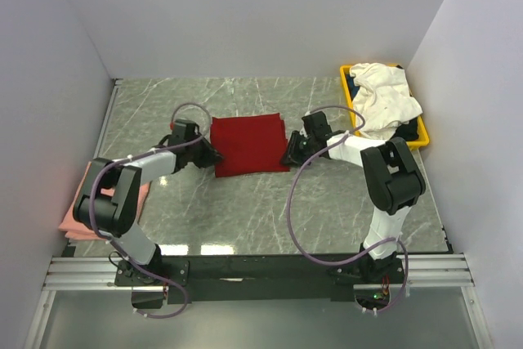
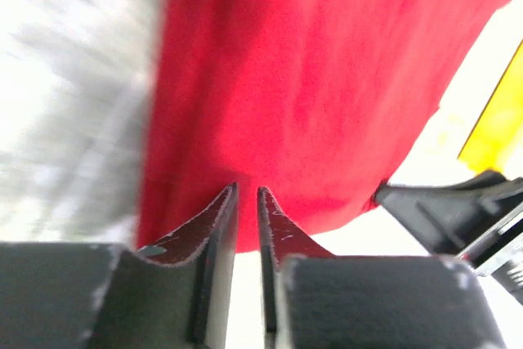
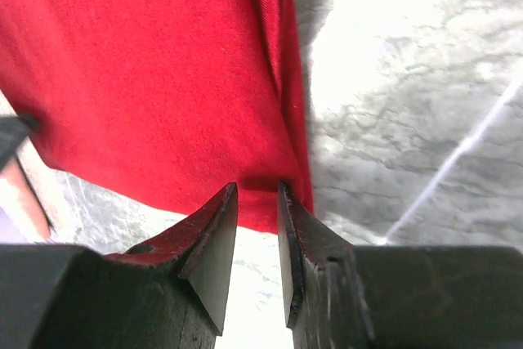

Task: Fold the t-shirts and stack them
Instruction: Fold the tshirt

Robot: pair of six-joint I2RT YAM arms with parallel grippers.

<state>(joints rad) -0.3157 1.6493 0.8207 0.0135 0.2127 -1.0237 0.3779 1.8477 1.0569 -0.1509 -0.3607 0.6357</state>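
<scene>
Folded dark red cloth t-shirt (image 1: 248, 145) spans between arms. Left gripper (image 1: 215, 156) and right gripper (image 1: 287, 158) sit narrow, neither pinching its near corner.

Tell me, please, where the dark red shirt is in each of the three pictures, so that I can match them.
Top view: the dark red shirt lies folded in the middle of the picture.
Left wrist view: it fills the upper middle.
Right wrist view: it fills the upper left.
Shared landmark: the grey marble table, blurred at the left and clear at the right.
</scene>
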